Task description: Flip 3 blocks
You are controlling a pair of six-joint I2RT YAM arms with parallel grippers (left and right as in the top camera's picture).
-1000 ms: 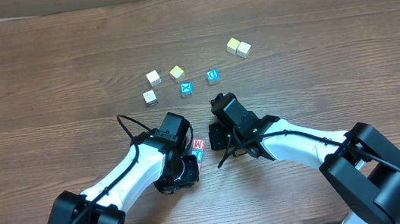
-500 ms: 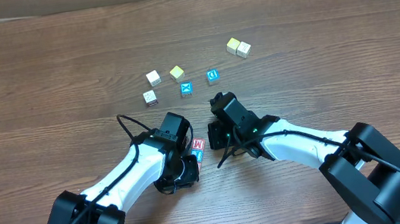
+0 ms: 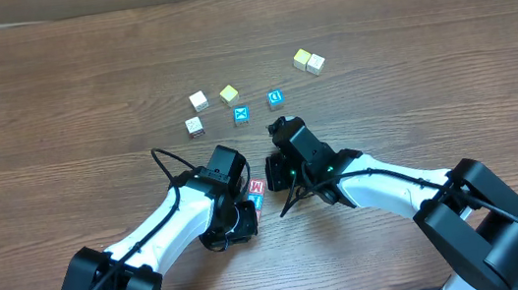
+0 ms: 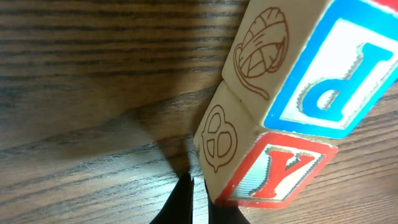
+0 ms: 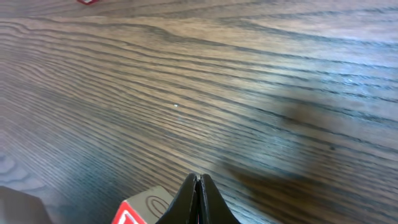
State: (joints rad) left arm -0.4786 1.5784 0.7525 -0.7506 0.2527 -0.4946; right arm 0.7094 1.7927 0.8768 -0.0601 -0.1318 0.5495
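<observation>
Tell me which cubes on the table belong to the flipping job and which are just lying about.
Job: M block, P block, Y block.
Lying about: blue X cube, blue D cube, white cubes, yellow cubes.

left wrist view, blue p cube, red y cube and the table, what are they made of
Blue P letter cube: likely pale wood, matte, bare tan side with brown line art.
Red Y letter cube: seemingly the same, red printed face.
Brown table: dark wood grain, slight sheen; solid wood or laminate, cannot tell.
</observation>
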